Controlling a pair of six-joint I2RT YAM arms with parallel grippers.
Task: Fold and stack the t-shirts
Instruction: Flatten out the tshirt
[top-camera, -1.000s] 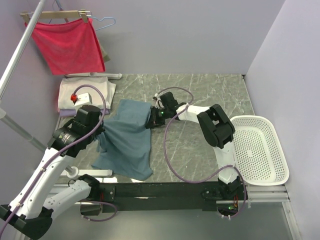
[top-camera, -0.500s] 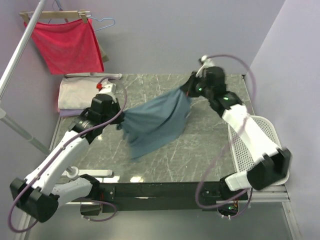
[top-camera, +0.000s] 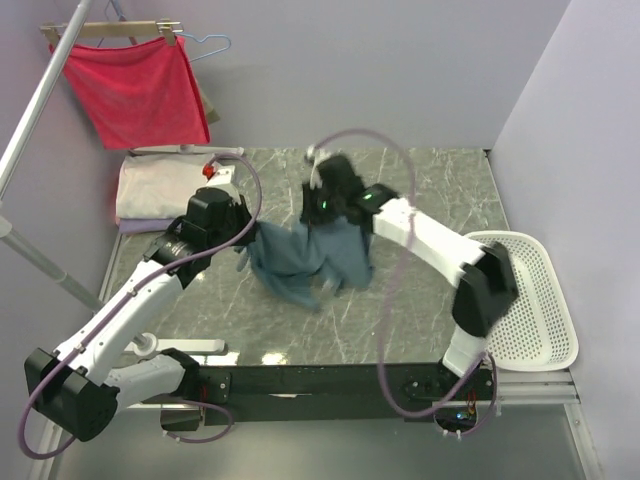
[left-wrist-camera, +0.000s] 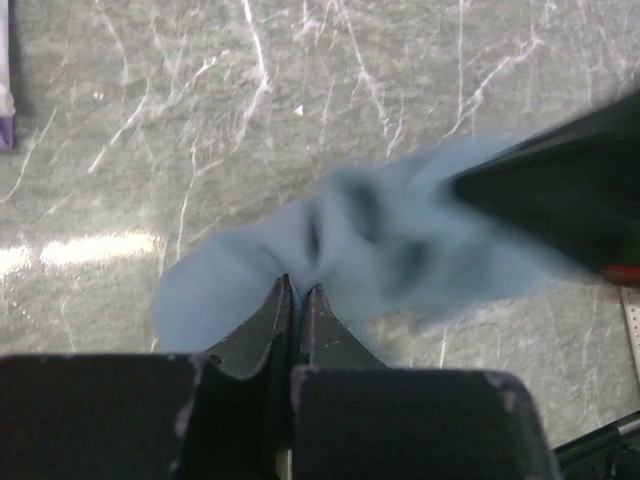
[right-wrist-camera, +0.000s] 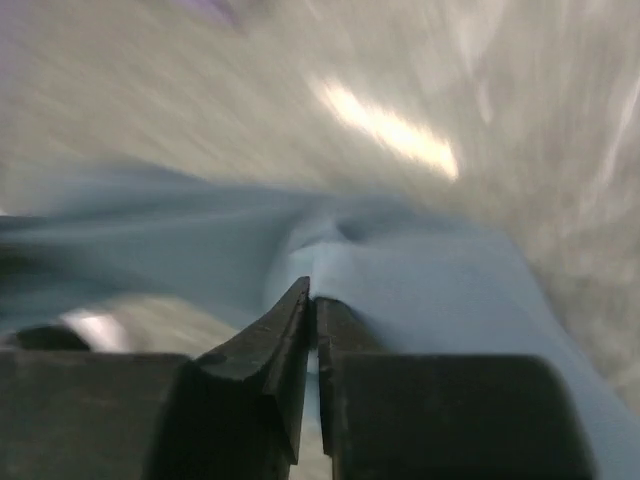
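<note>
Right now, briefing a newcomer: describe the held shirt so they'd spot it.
On the grey marble table, find the left end effector and right end effector. The teal-blue t-shirt hangs bunched between them. Unlike the pale folded shirts at back left, it is crumpled.

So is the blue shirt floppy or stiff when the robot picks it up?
Probably very floppy: the blue t-shirt sags in bunched folds between the left gripper and the right gripper, both pinched shut on it. It seems light, since thin pinches of cloth hold it. It likely won't keep any shape once let go.
</note>
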